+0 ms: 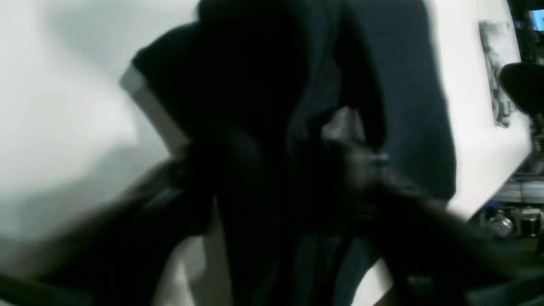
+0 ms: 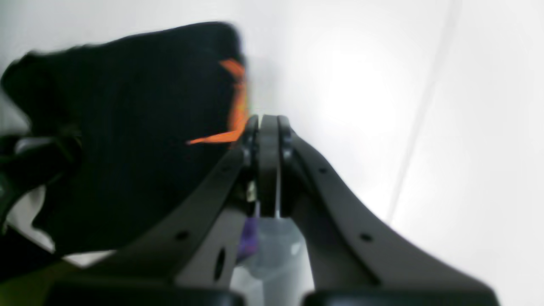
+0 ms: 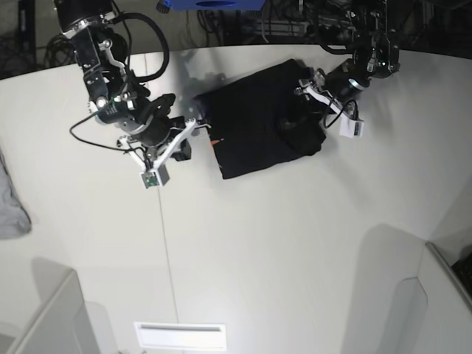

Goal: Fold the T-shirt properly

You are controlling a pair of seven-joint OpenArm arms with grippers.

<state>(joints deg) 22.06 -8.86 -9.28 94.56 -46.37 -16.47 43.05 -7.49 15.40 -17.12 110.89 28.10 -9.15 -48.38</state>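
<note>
Base: white table [image 3: 295, 251], black T-shirt [image 3: 251, 125].

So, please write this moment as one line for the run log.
task: fold T-shirt | shirt: folded into rough rectangle on table | left end effector: at shirt edge, grip unclear | right end effector: shut, beside orange tag

Blurred close view, black T-shirt [image 1: 382, 106] folded and draped over white table [image 1: 55, 127], fabric filling centre of frame, left gripper [image 1: 297, 170] dark and indistinct against the cloth, dark equipment [image 1: 499, 72] at far right edge.
</note>
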